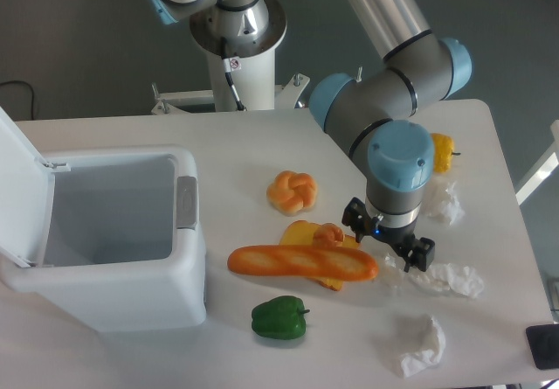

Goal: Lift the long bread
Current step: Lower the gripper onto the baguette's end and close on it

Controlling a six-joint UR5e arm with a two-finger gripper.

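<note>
My pincer [387, 242] hangs low over the white worktop [262, 144], right of centre in the frame, just beside the right-hand tip of the one long bread [301, 263]. From this angle I cannot tell how far apart my fingers stand, and I have hold of nothing that I can see.

The long bread lies flat, running left to right across the lower middle of the frame, its right part resting over one toast slice [301, 232] that carries a small twisted roll [329, 234]. One round knotted roll [292, 191] sits above them, apart. One green pepper [279, 317] lies below the bread. One yellow item [443, 152] shows behind my wrist, partly hidden. Three crumpled white paper wads [419, 345] are scattered to the right. One white open bin [113, 240] fills the left of the frame.
</note>
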